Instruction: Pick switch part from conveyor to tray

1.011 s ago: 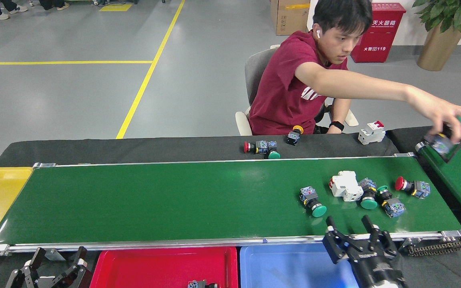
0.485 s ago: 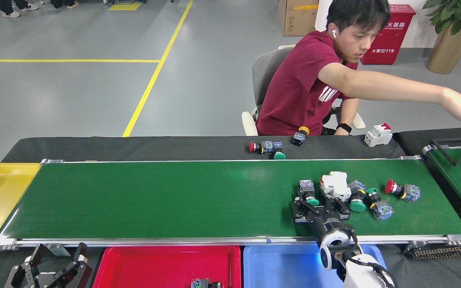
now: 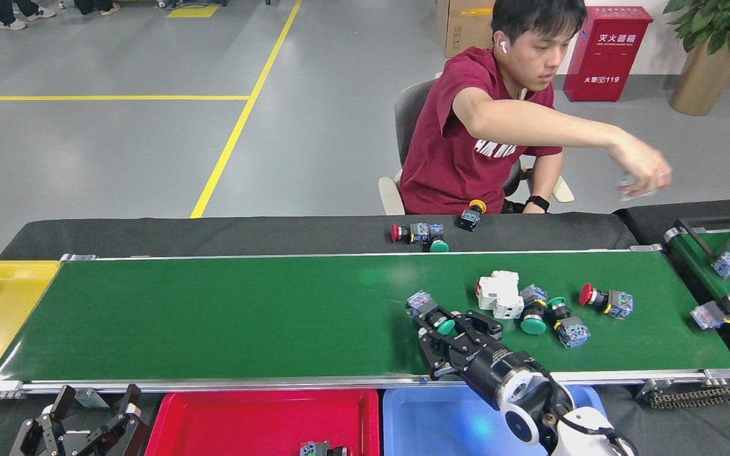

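Your switch part, a blue-grey block with a round green button, lies on the green conveyor, gripped in the fingers of your right claw. Your left claw hangs spread below the belt, beside the red tray.

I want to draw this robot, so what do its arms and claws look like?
Both claws are black metal with thin, jointed fingers. The right gripper sits on a black cylinder with a silver ring, joined to a white arm segment with a round white joint and a black cable. The left gripper shows small white pieces among its black links.
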{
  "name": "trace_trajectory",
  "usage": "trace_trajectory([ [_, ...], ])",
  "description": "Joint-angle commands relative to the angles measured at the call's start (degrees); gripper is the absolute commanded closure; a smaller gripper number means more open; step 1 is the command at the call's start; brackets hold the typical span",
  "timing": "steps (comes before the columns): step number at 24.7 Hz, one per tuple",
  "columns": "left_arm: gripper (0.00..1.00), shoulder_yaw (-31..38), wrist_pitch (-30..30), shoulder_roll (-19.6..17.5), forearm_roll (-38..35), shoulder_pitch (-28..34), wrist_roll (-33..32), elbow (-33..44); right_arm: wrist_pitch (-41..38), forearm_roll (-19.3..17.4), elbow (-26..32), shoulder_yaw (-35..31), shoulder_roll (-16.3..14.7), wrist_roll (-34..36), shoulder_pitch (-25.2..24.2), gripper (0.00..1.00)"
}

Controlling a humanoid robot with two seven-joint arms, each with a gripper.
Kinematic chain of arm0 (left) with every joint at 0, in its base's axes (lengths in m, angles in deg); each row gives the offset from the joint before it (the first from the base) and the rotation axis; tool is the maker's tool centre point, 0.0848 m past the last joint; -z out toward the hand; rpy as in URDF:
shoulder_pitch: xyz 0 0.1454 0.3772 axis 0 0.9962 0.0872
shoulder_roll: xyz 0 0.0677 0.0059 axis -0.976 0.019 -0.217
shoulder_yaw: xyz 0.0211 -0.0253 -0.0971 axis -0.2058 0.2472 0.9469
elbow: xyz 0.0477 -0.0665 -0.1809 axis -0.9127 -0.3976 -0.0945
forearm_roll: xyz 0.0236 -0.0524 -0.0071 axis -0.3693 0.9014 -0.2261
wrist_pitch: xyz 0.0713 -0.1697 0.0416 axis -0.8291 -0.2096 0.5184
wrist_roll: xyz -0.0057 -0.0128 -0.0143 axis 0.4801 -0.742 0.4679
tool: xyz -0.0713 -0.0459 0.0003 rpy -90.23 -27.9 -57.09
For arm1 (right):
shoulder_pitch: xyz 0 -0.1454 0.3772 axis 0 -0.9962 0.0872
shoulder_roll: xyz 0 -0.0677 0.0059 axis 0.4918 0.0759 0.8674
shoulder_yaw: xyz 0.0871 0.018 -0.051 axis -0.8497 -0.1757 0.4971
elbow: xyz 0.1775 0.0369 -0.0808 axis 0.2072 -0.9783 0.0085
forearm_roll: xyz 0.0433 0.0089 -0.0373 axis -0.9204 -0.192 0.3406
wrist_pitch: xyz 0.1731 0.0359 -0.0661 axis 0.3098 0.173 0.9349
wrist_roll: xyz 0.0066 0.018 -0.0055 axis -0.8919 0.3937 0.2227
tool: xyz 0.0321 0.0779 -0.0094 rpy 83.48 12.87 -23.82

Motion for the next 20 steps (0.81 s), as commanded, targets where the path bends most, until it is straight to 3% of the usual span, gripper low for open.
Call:
trace_trajectory([
  [1, 0.00, 0.0, 0.1, -0.5, 0.1, -0.2, 0.2, 0.6, -7.3, -0.2, 1.0, 2.8, 2.8, -0.4, 0.4, 0.66],
  [2, 0.00, 0.0, 0.1, -0.6, 0.0, -0.4, 0.2, 0.6, -7.3, -0.2, 1.0, 4.5, 3.3, -0.4, 0.4, 0.61],
  [3, 0.00, 0.0, 0.1, -0.6, 0.0, -0.4, 0.3, 0.6, -6.9, 0.1, 0.8, 7.3, 3.6, -0.5, 0.4, 0.47],
  [4, 0.00, 0.0, 0.1, -0.6, 0.0, -0.4, 0.2, 0.6, -6.3, 0.1, 0.5, 10.3, 3.9, -0.5, 0.4, 0.16],
  [5, 0.00, 0.0, 0.1, -0.6, 0.0, -0.5, 0.3, 0.6, -5.0, 0.0, 0.5, 11.8, 4.0, -0.4, 0.3, 0.04],
  [11, 0.00, 0.0, 0.1, -0.6, 0.0, -0.6, 0.2, 0.4, -3.5, -0.2, 0.7, 11.0, 4.3, -0.3, 0.9, 0.04],
  [14, 0.00, 0.0, 0.1, -0.6, 0.0, -0.4, 0.2, 0.5, -0.2, -0.2, 2.4, 6.1, 3.7, -0.2, 0.5, 0.04],
  [18, 0.00, 0.0, 0.1, -0.5, 0.0, -0.2, 0.2, 0.5, 11.4, -0.2, 5.1, 0.0, -2.2, 1.3, -1.0, 0.06],
  [20, 0.00, 0.0, 0.1, -0.6, 0.1, -0.1, 0.2, 0.5, 20.2, -0.2, 7.4, -2.4, -6.5, 8.5, -6.3, 0.05],
])
